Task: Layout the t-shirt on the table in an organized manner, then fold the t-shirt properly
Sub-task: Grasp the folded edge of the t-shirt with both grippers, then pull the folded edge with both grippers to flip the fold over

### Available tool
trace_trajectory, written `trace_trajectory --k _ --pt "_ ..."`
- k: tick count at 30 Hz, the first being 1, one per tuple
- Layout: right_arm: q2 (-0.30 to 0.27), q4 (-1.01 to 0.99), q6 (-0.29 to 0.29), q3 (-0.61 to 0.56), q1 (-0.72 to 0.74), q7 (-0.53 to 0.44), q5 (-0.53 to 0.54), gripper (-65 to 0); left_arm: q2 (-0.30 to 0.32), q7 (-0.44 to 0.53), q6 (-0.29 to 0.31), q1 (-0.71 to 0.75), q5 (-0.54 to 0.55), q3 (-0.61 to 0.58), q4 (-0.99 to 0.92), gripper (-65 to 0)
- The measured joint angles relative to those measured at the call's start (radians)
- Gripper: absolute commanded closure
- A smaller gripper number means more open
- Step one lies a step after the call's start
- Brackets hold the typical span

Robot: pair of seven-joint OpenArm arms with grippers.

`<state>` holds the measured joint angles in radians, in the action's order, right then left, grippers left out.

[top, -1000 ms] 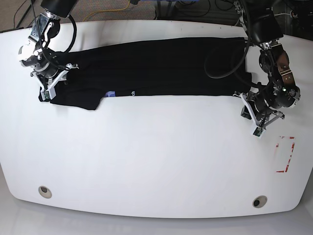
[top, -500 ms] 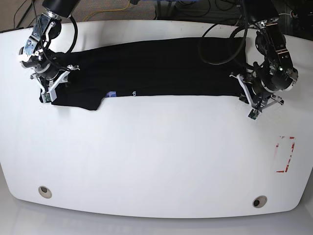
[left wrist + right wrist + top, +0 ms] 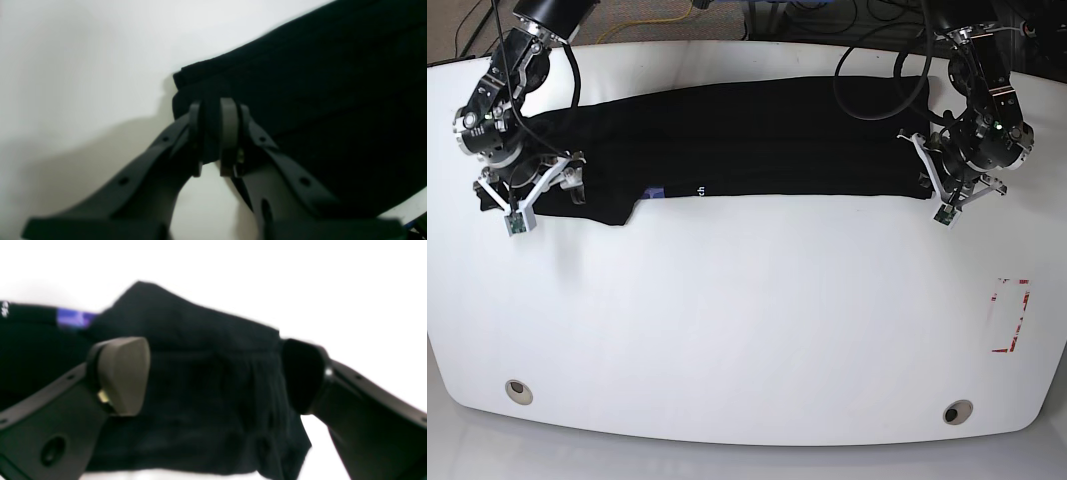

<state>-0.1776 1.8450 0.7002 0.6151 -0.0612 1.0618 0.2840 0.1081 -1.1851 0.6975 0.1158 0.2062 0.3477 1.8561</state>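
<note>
The black t-shirt (image 3: 747,140) lies as a long folded band across the back of the white table (image 3: 747,320). A purple patch (image 3: 655,192) peeks out at its front edge. My left gripper (image 3: 919,182) is at the band's right end. In the left wrist view it (image 3: 213,113) is shut on a corner of the t-shirt (image 3: 317,100). My right gripper (image 3: 532,185) hovers over the left end. In the right wrist view it (image 3: 213,373) stands wide open, with the t-shirt (image 3: 206,373) lying loose below its fingers (image 3: 123,373).
Two round grey grommet holes (image 3: 518,391) (image 3: 958,411) sit near the table's front edge. A red-outlined rectangle mark (image 3: 1010,315) is at the right. Cables and floor show beyond the table's back edge.
My right gripper has opened wide, let go of the shirt's left end and shifted left. My left gripper has moved toward the back with the shirt corner still pinched.
</note>
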Motion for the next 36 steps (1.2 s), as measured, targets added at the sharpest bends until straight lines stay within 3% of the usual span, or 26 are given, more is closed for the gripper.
trace_trajectory --k 8,16,36 --pt "-0.01 -0.188 -0.01 -0.082 0.136 -0.003 -0.097 -62.9 0.0 0.0 0.0 0.0 0.002 0.0 0.0 -6.9" --pt "0.006 -0.33 0.0 -0.151 0.218 -0.046 -0.1 -62.8 0.001 0.0 0.0 -0.002 0.001 -0.001 0.0 -6.9" --pt "0.023 -0.466 -0.003 -0.149 0.216 -0.071 -0.105 -62.6 0.001 0.0 0.0 -0.002 0.003 0.003 0.0 -6.9"
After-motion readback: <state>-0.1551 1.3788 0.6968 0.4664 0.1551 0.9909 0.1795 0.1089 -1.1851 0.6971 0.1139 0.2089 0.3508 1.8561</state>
